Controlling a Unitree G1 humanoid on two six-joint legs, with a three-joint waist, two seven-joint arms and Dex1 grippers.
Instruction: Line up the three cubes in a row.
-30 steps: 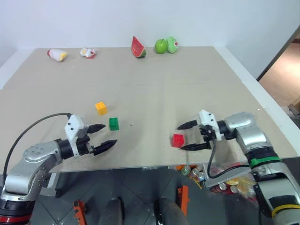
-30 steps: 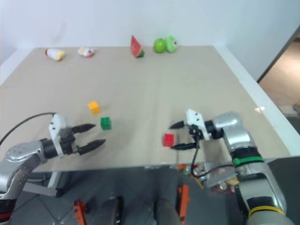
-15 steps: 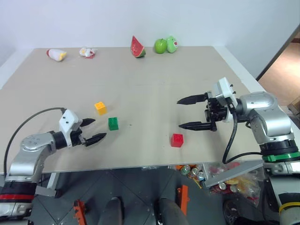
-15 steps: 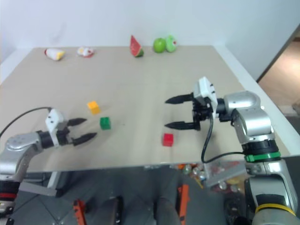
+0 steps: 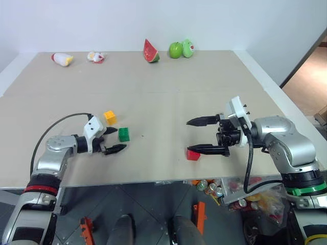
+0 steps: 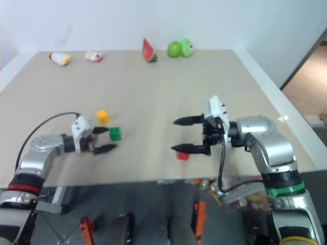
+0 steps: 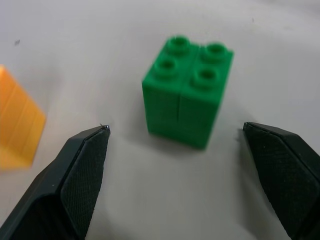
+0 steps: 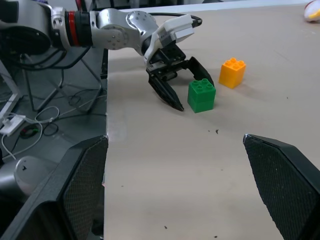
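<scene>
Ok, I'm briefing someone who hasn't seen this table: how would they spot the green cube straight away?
Start at the tan table and go to its near side on the robot's left, where the left gripper lies low with open fingers. The green cube sits just ahead of them, a studded block, with the yellow-orange cube behind it and the red cube far off right.

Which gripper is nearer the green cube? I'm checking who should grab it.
Left. The left gripper sits open right beside the green cube, its fingers pointing at it. The right gripper, open too, is far across the table, above the red cube.
</scene>
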